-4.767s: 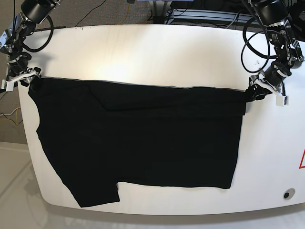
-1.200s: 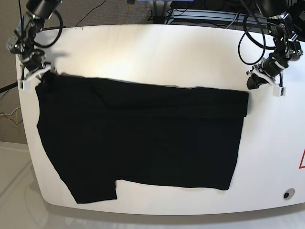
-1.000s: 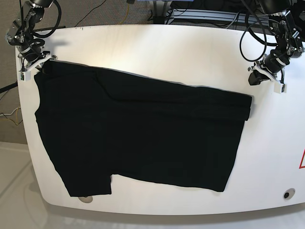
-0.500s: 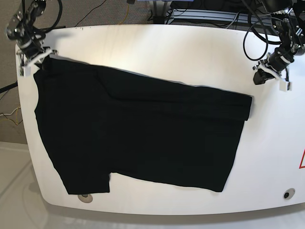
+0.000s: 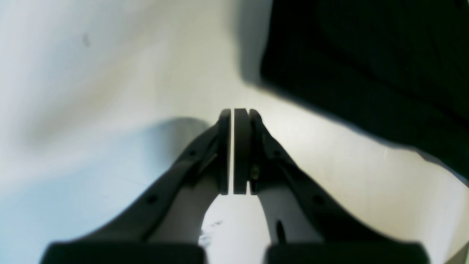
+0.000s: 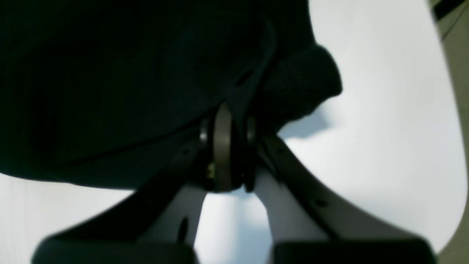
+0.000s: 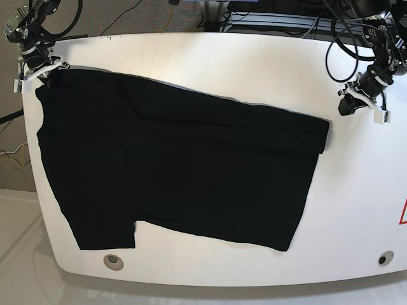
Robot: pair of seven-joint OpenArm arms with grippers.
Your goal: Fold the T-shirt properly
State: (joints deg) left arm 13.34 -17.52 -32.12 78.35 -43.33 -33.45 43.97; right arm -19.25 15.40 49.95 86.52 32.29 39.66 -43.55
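Note:
The black T-shirt point(image 7: 178, 171) lies spread flat across the white table point(image 7: 210, 63), with a folded band along its far edge. In the base view my right gripper point(image 7: 39, 73) is at the far left corner, shut on the shirt's corner. The right wrist view shows its jaws point(image 6: 227, 113) pinching a bunch of the black cloth point(image 6: 110, 73). My left gripper point(image 7: 348, 105) hovers at the right, a short way off the shirt's right corner point(image 7: 325, 127). In the left wrist view its pads point(image 5: 242, 146) are pressed together with nothing between them, and the shirt point(image 5: 366, 55) lies ahead to the right.
A round hole point(image 7: 113, 260) shows in the table near the front left edge, and another point(image 7: 382, 258) at the front right. A red mark point(image 7: 403, 213) sits at the right edge. Cables and frame parts point(image 7: 273, 19) lie beyond the far edge.
My left gripper has let go of the shirt's right corner and drawn away. The right gripper has pulled its corner toward the far left, sliding the shirt left and uncovering the front-left hole.

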